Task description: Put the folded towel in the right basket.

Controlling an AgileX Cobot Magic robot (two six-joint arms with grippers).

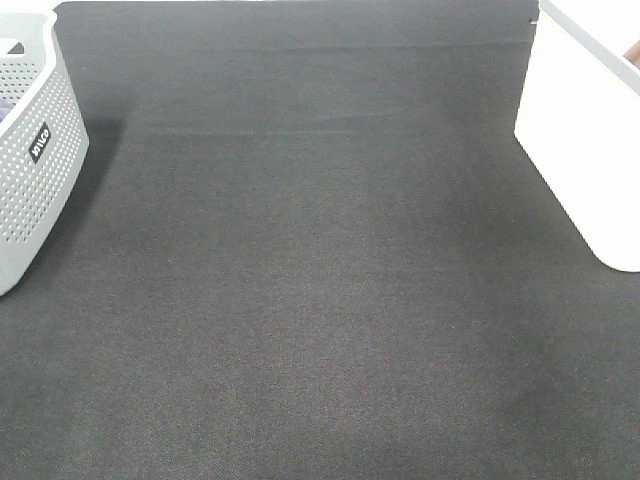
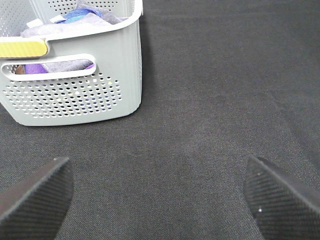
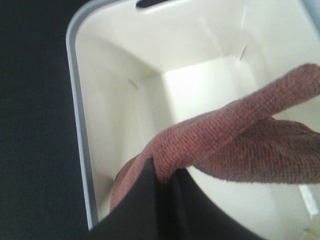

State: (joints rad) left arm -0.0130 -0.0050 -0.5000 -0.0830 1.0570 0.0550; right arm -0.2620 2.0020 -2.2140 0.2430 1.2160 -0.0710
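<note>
One folded towel (image 3: 240,145), reddish-brown, pinched at one end by the right gripper (image 3: 160,185), whose jaws are pressed tight on the cloth. Its long axis runs from the pinch outward over the open inside of the white right basket (image 3: 80,125), free end pointing away from the jaws. One left gripper (image 2: 160,195), fingers (image 2: 35,195) spread wide, holding nothing, above the black table cover (image 2: 215,90). Two baskets in all; the grey perforated left basket (image 2: 75,100) contains several cloths (image 2: 75,17).
</note>
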